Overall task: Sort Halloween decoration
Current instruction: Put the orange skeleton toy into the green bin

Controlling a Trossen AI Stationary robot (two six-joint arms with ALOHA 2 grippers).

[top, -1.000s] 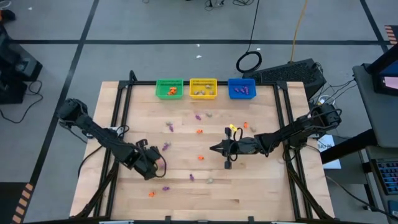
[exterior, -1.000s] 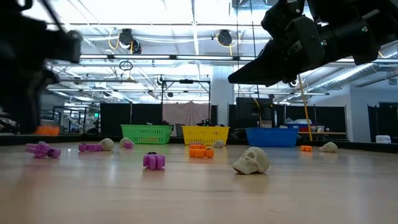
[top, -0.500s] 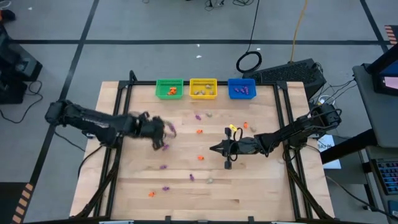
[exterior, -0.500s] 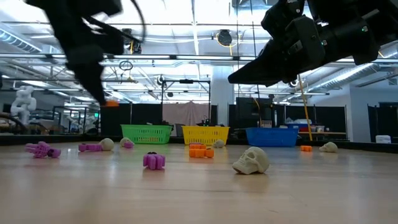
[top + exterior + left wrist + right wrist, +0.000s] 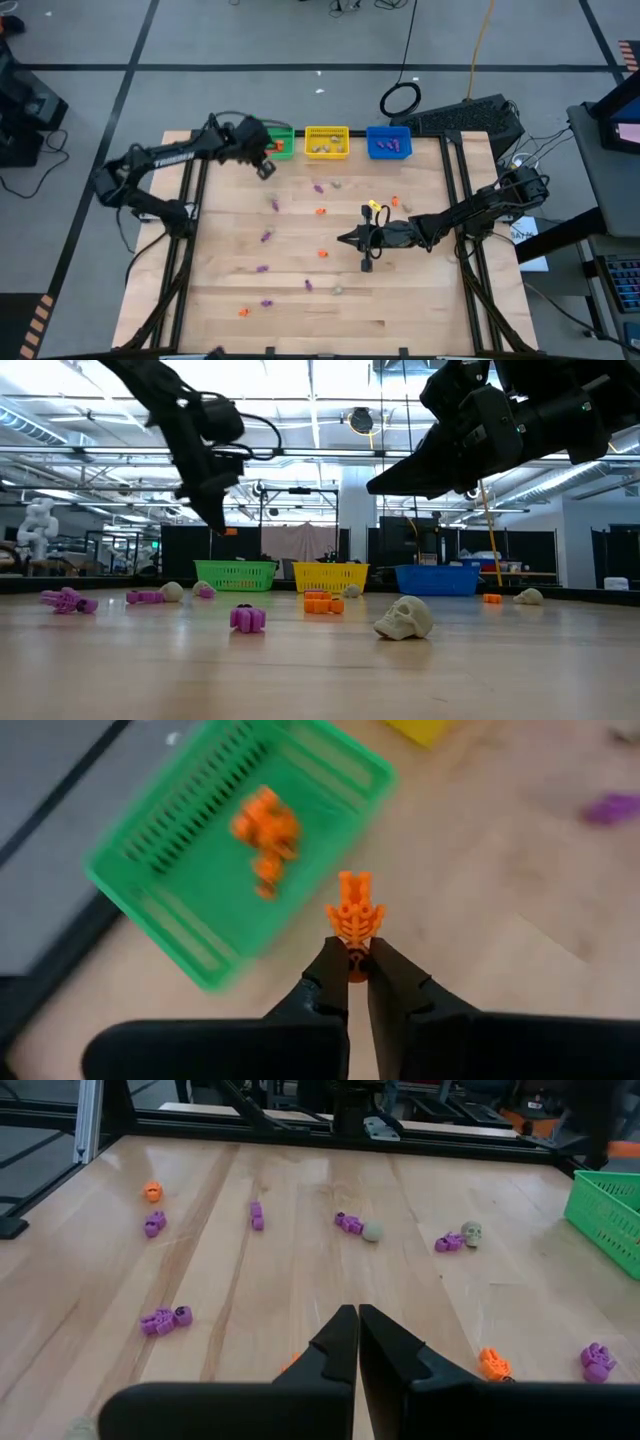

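While the right arm waits over mid-table, the high view has the left gripper [image 5: 266, 168] at the 11 o'clock corner, just beside the green basket [image 5: 281, 133]. The yellow basket [image 5: 326, 141] and blue basket [image 5: 389, 142] line the far edge. Trinkets lie well apart on the bare wooden table [image 5: 200, 300], most open room toward 6 o'clock. A second ago the left gripper hung low at 8 o'clock; half a second ago it was at 9 o'clock.

Low view: the left gripper [image 5: 214, 520] hangs high above the green basket [image 5: 235, 574], an orange piece at its tip. A ribbed purple piece [image 5: 247, 619] and a pale skull [image 5: 404, 617] lie nearest.

Left wrist view: fingers [image 5: 328, 982] pinch an orange skeleton trinket [image 5: 354, 915] beside the slotted plastic basket [image 5: 150, 890], which holds more orange pieces [image 5: 266, 838].

Right wrist view: the right gripper [image 5: 357, 1332] is closed on nothing, unchanged, above smooth planks.
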